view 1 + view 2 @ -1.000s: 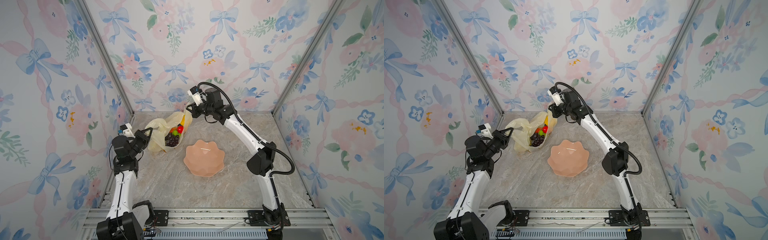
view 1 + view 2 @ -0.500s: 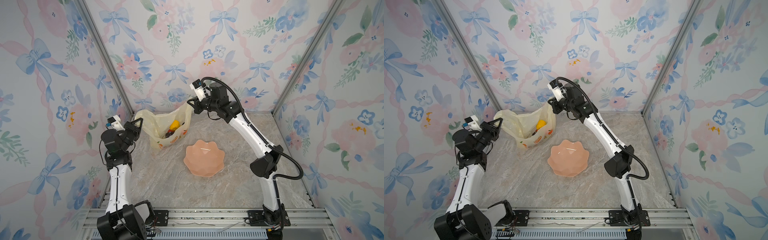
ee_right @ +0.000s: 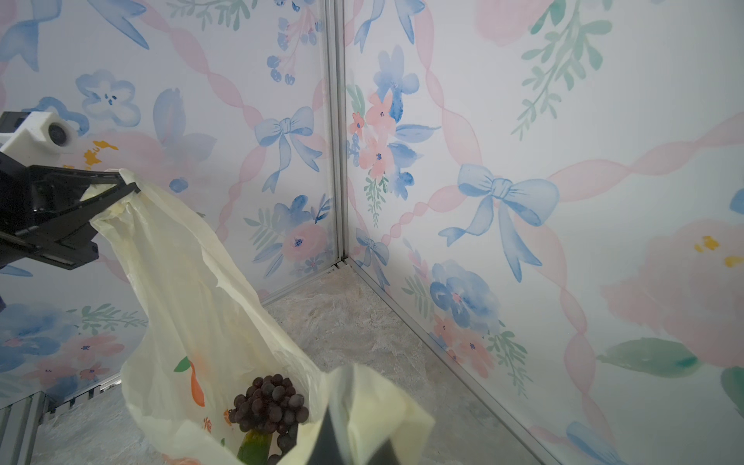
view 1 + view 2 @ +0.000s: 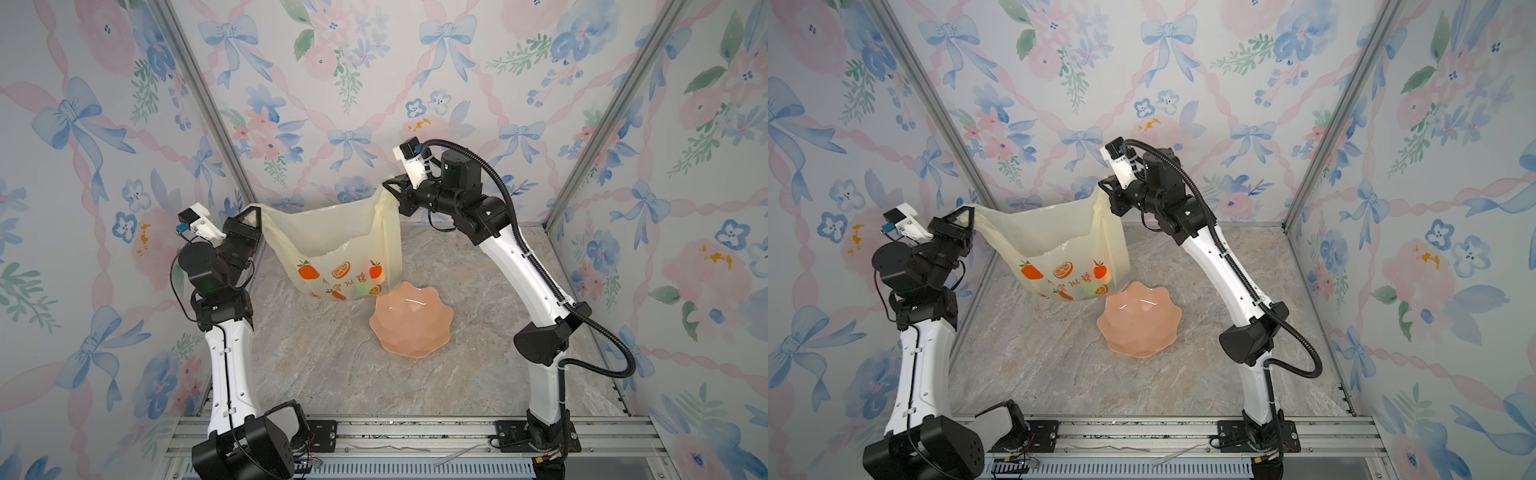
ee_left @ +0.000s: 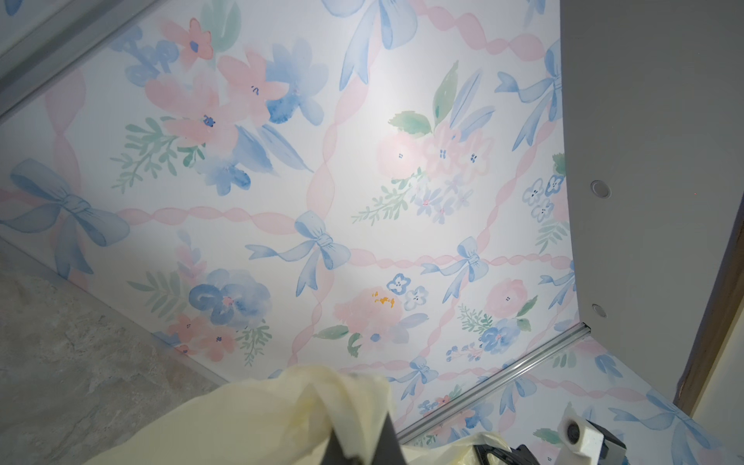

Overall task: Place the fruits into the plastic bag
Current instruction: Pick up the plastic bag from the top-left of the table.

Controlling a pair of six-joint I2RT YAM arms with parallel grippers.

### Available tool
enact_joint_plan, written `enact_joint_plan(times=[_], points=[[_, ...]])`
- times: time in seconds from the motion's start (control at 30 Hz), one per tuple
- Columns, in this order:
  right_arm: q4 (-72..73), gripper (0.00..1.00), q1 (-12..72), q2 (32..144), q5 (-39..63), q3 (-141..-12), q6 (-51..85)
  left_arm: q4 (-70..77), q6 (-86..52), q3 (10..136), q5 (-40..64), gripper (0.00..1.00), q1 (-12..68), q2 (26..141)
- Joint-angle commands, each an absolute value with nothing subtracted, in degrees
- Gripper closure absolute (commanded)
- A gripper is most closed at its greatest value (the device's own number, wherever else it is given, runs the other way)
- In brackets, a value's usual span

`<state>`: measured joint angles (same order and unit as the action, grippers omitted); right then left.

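in both top views: bag (image 4: 332, 241) slung between left fingers (image 4: 250, 217) and right fingers (image 4: 394, 189), each clamped shut on a top end, likely so nothing spills; arms held high, wrists turned inward. left wrist: bag film bunched at the fingers. right wrist: grapes (image 3: 267, 406) low inside bag.

The back of the table (image 4: 332, 374) is barred by the plastic bag (image 4: 332, 232), which is hung stretched between the left gripper (image 4: 254, 212) and the right gripper (image 4: 387, 186); its mouth is open from above. The pink bowl (image 4: 411, 328) is set just beside its bottom. Bare surface is found in front and at the right.
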<state>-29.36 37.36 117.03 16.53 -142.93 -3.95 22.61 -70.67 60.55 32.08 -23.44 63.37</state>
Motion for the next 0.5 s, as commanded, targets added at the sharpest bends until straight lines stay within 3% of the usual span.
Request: enact_joint_plan(times=[0.0,0.47], points=[[-26.1,1.00,37.8,113.9,14.6,-145.4,-5.5,24.8,-68.9,65.1,28.7,1.00,-21.5,65.7],[-21.6,1.00,35.3,115.2,13.2,-149.0,-2.5,22.3,-61.4,89.0,25.4,1.00,-0.3,82.0]])
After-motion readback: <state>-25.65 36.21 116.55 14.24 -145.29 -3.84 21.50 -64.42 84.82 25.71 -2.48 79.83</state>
